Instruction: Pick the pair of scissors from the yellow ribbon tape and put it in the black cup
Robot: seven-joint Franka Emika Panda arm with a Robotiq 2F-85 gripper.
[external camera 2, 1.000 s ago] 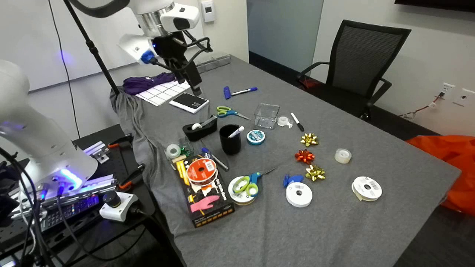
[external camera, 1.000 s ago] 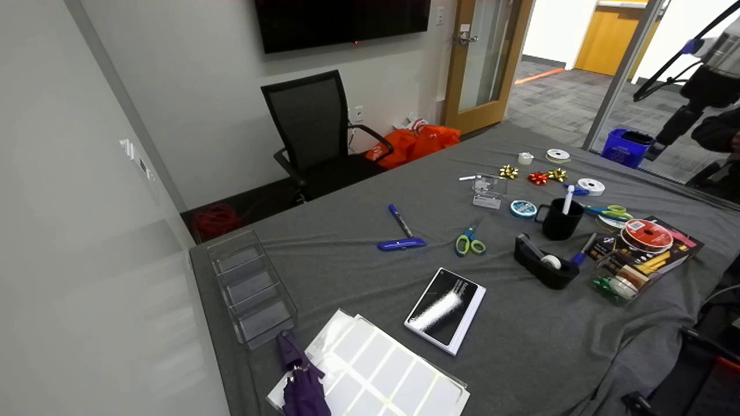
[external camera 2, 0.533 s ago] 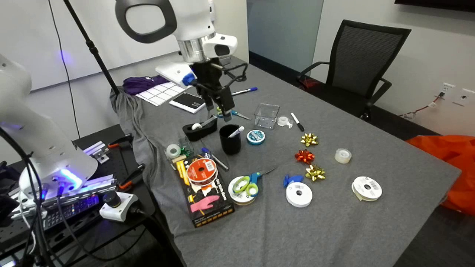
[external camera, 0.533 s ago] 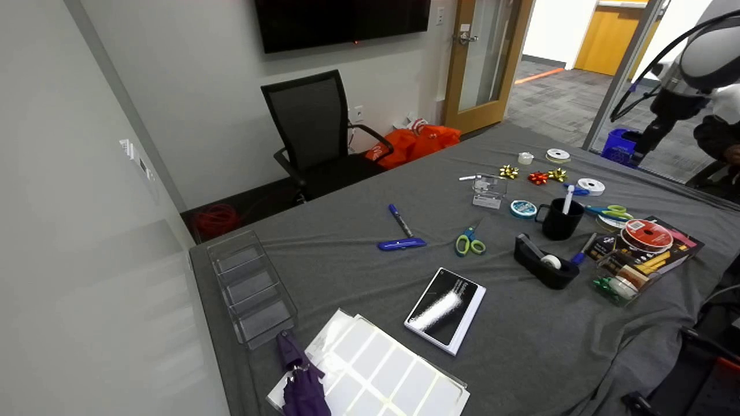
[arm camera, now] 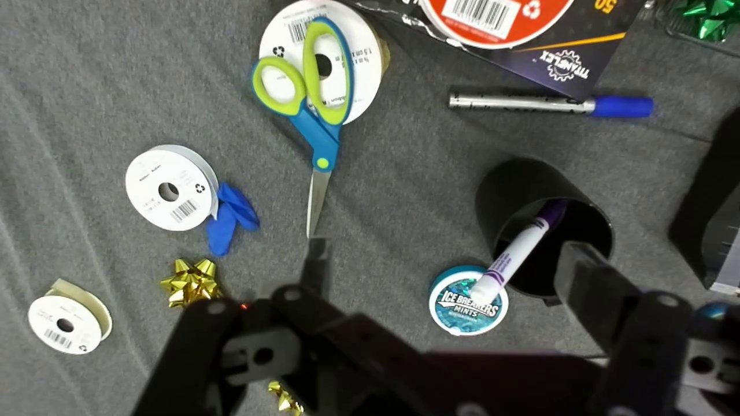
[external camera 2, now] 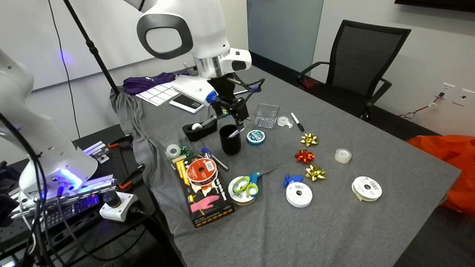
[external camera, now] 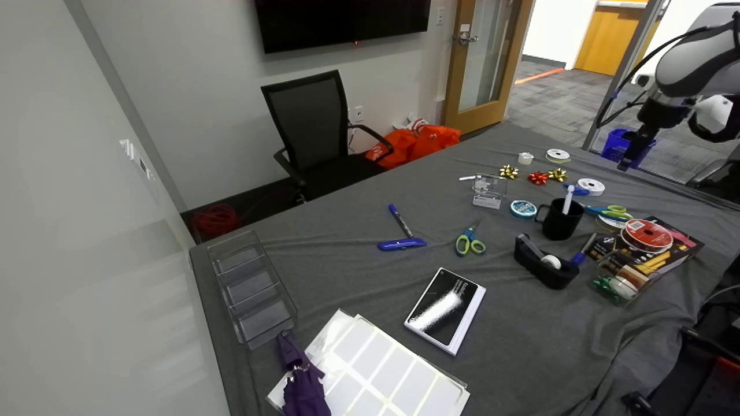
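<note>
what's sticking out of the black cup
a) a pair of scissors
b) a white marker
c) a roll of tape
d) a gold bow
b, since the wrist view shows a white marker leaning in the black cup with its end out past the rim, while the scissors to be picked lie with their handles over a ribbon roll.

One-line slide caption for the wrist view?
Open black claw; green-and-blue-handled scissors lying partly on a yellow-edged white ribbon roll, white marker leaning in a black cylindrical cup.
</note>
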